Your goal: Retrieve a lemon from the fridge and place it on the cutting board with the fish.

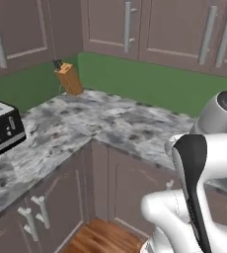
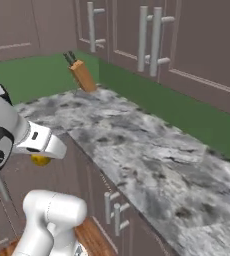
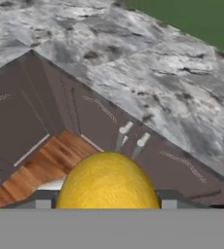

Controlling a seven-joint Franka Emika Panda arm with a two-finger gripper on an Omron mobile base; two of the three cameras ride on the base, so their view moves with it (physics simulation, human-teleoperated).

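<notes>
One lemon (image 3: 107, 181) is seen pinched in the pincer (image 3: 106, 204) in the hand view, its yellow dome rising between the two dark fingertips (image 3: 42, 200) at the bottom of the picture. From the right base view, the same fruit is glimpsed as a small yellow shape (image 2: 40, 160) tucked under the white wrist of the arm (image 2: 34, 140), held in the air in front of the brown lower cabinets (image 2: 112, 210) and above the wooden floor (image 2: 89, 235).

Beyond the lemon, an L-shaped grey marbled tabletop (image 1: 100, 123) is shown wrapping round an inner corner, backed by a green wall panel (image 1: 150, 81) and topped by brown upper cabinets (image 1: 174, 29) with long pale handles. A wooden knife block (image 1: 68, 78) with dark knife handles is set tilted at the back of the tabletop, near the corner, just in front of the green panel. A dark and silver toaster (image 1: 2, 127) is placed on the left stretch of the tabletop, well apart from the knife block. Two pale cabinet handles (image 3: 131, 141) are visible just behind the lemon in the hand view.
</notes>
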